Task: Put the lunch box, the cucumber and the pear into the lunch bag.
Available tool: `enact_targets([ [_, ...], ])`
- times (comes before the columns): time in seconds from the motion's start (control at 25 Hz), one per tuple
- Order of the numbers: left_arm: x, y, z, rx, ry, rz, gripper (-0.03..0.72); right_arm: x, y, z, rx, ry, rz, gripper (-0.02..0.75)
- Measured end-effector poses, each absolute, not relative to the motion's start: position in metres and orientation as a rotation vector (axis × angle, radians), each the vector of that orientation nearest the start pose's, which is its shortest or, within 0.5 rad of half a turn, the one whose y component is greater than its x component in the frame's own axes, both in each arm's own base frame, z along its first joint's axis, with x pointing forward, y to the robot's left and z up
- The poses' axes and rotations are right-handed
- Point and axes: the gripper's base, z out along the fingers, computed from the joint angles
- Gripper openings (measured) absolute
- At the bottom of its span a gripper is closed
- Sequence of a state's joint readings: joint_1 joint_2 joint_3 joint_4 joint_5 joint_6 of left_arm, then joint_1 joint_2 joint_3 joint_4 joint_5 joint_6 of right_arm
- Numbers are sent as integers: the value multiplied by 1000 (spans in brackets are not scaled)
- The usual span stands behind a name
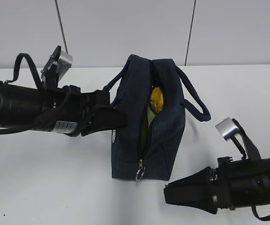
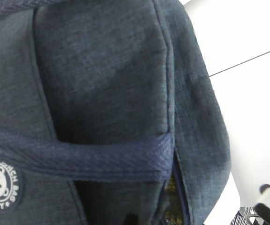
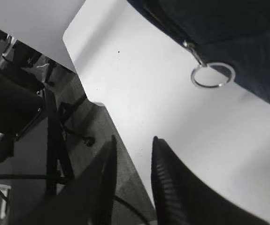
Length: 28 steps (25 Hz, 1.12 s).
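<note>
1. Two black robot arms reach toward a dark navy lunch bag (image 1: pixel 146 126) that stands upright on a white bench (image 1: pixel 55 187).
2. The left hand (image 1: pixel 118 117) comes in level from the bag's left and meets its side panel by the small white logo (image 2: pixel 1 185); it is clenched shut, but whether it pinches fabric cannot be told.
3. The right hand (image 1: pixel 168 193) lies low, near the bag's front right corner and apart from it, fingers (image 3: pixel 170 183) parted with nothing between them.
4. The bag's top zipper is open, its metal ring pull (image 1: pixel 140 176) hanging at the front end.
5. Inside the opening, the yellow-orange pear (image 1: pixel 157 99) shows, with a pale green edge (image 1: pixel 145 129) below it, hard to identify.
6. The cucumber may be that green edge.
7. The left wrist view shows bag fabric and one handle strap (image 2: pixel 78 157) close up.
</note>
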<state>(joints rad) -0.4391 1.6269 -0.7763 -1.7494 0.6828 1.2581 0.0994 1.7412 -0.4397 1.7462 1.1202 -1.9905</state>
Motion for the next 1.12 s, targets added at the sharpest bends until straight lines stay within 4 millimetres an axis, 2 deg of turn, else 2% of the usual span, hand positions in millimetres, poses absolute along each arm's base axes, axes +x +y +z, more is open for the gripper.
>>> enact_targets([
  [0.24, 255, -183, 204, 295, 2311, -1264, -15, 215, 102, 137, -865, 1910, 1159, 213],
  [0.44, 255, -183, 204, 295, 2311, -1264, -15, 216, 102, 136, -1011, 1809, 1029, 213],
  [0.72, 255, -183, 204, 304, 2306, -1262, -15, 225, 101, 137, -1094, 1756, 923, 225],
  [0.96, 254, -184, 206, 319, 2298, -1292, -15, 243, 102, 138, -1119, 1743, 860, 320],
  [1.12, 254, -184, 206, 321, 2297, -1295, -15, 247, 114, 125, -1159, 1754, 903, 346],
])
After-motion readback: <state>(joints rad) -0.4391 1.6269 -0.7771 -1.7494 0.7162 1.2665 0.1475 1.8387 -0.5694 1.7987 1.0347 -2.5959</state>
